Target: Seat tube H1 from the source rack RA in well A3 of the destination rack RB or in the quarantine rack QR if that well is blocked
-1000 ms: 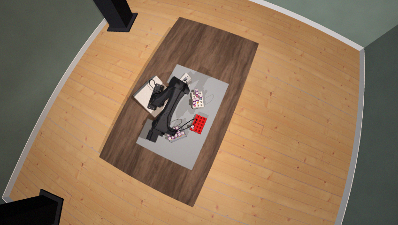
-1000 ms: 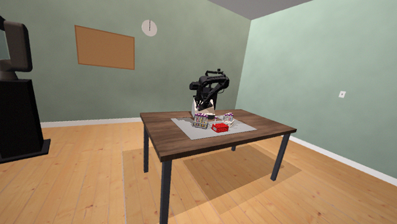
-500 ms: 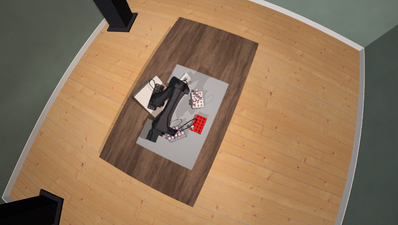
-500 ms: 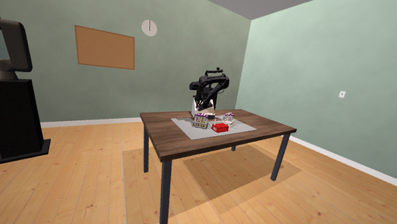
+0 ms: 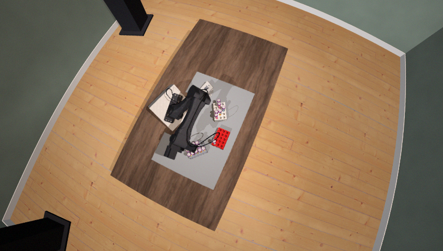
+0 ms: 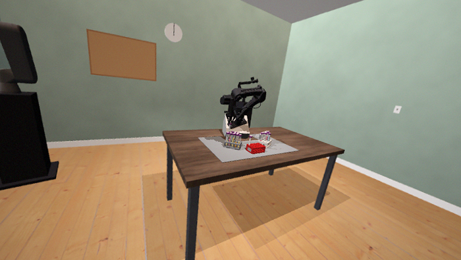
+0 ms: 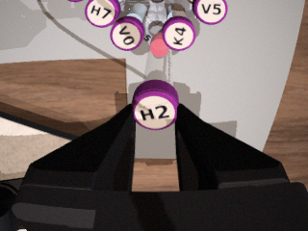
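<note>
My gripper [image 7: 155,114] is shut on tube H2 [image 7: 155,112], just below its purple cap. A pink round end shows beyond the cap in the wrist view. The grey rack RA [image 5: 198,155] [image 6: 232,147] holds several purple-capped tubes. Caps H7 [image 7: 101,12], V0 [image 7: 126,35], K4 [image 7: 178,34] and V5 [image 7: 211,9] are near the held tube in the wrist view. The white rack RB [image 5: 221,120] holds several tubes. The red rack QR [image 5: 223,138] [image 6: 257,148] has a tube [image 5: 214,141] at its edge. I cannot make out H1's label.
The arm [image 5: 188,124] reaches over the bench mat [image 5: 203,174] and partly covers RA in the top view. A small white box [image 5: 207,86] sits near the mat's far end; its lamp is too small to read. QR lies between RA and RB.
</note>
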